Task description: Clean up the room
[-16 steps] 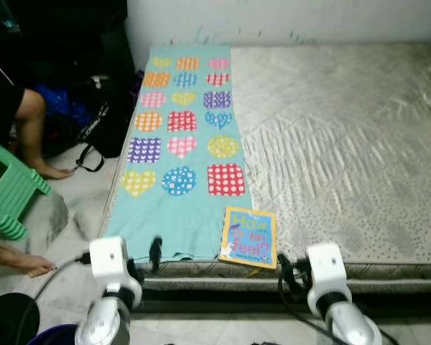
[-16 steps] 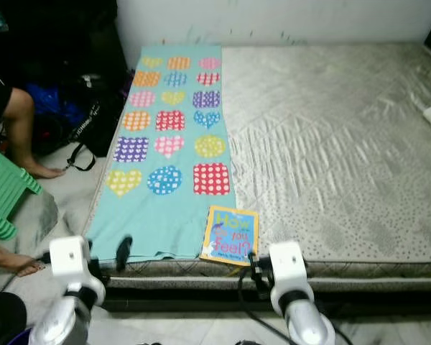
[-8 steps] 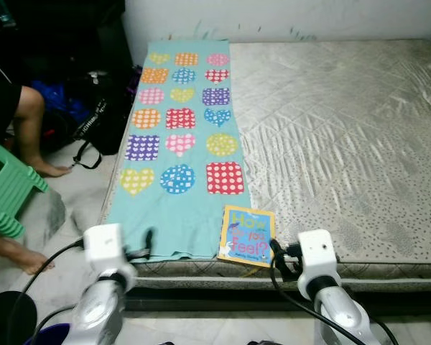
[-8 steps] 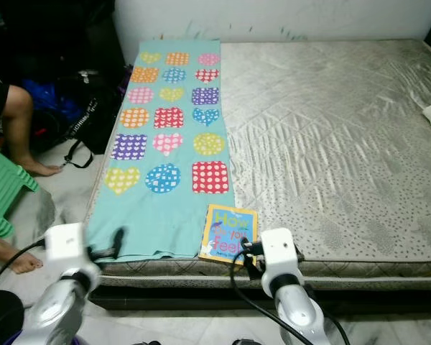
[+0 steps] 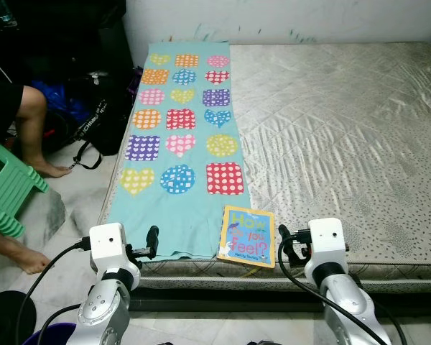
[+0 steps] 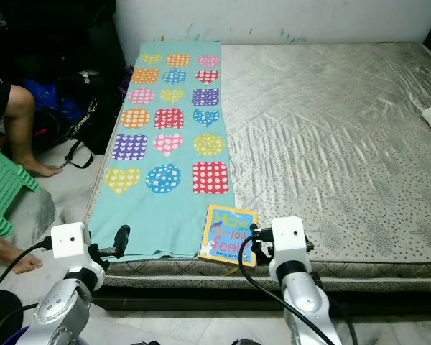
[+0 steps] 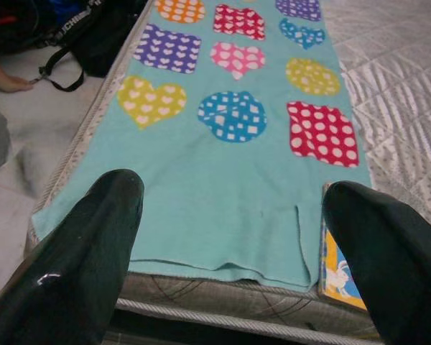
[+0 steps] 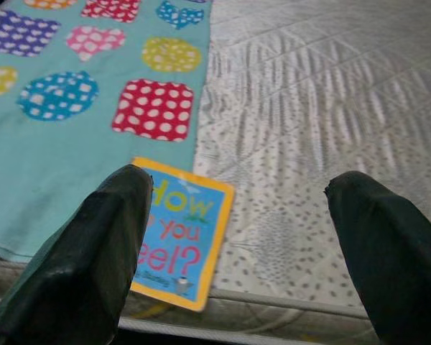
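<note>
- At the near edge of the mattress [image 5: 359, 144] lies the picture book [image 5: 248, 236], its lower edge overhanging slightly, touching the edge of the teal blanket [image 5: 181, 144] with its coloured hearts and squares.
- Compared with half a second ago, both arms sit a little closer to the bed edge; the head camera has shifted too, so part of that is probably the robot's own motion — book and blanket look unmoved.
- Right gripper [image 8: 251, 244] has its fingers spread wide, the book lying ahead between and below them, not touched yet.
- Left gripper [image 7: 233, 244] is spread just as wide, aimed at the blanket's near hem.
- That reads as lining up for a pick — most likely the book first, though nothing is grasped so far.
- Containers: a black bag [image 5: 100, 118] on the floor beside the bed, contents not visible; a green stool [image 5: 7, 188] and a person's legs [image 5: 32, 129] stand nearby.
</note>
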Controlling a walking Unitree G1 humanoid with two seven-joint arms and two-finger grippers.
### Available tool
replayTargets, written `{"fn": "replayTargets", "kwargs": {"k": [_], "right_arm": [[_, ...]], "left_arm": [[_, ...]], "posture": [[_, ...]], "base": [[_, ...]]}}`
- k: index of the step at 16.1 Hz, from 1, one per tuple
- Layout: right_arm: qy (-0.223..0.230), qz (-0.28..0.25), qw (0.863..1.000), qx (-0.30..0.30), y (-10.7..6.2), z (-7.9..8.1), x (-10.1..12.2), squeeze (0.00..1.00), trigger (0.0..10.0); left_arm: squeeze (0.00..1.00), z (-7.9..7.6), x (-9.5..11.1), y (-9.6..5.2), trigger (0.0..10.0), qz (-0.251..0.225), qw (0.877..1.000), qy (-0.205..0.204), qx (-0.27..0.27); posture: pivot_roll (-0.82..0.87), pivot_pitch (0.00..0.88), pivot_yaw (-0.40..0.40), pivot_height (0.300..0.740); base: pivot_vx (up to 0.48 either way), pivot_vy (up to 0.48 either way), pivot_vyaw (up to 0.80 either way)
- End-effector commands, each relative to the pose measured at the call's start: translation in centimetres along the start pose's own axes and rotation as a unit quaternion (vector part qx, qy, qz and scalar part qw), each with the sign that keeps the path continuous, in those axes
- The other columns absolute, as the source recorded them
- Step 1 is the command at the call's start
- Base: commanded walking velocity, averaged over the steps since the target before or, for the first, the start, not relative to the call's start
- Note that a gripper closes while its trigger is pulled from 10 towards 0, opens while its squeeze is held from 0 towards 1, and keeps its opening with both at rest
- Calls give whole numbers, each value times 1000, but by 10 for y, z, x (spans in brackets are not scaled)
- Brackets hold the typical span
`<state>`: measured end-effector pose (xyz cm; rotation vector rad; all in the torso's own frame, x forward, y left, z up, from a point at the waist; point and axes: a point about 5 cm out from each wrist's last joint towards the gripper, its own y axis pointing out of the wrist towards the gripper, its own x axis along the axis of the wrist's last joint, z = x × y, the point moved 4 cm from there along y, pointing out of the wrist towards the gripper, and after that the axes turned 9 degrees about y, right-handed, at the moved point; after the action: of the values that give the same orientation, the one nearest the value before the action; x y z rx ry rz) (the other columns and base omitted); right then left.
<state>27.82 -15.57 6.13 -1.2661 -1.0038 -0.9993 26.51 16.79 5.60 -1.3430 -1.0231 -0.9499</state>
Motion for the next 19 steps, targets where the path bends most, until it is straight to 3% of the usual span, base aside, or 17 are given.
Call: {"fn": "replayTargets", "kwargs": {"k": [1,16,19], "right_arm": [[7,0,1000,-3,-1,0,-1,0,10000],[14,3,1000,4,0,4,-3,0,10000],[18,5,1000,5,1,4,-4,0,10000]], "left_arm": [[0,5,1,-3,10000,1,1000,3,5],[0,7,-1,-2,10000,10,1000,7,8],[0,7,1,-2,10000,2,1000,3,6]], "posture": [[-70,121,30,740],[-66,132,33,586],[-66,132,33,578]], "base": [[0,0,0],[0,0,0],[0,0,0]]}}
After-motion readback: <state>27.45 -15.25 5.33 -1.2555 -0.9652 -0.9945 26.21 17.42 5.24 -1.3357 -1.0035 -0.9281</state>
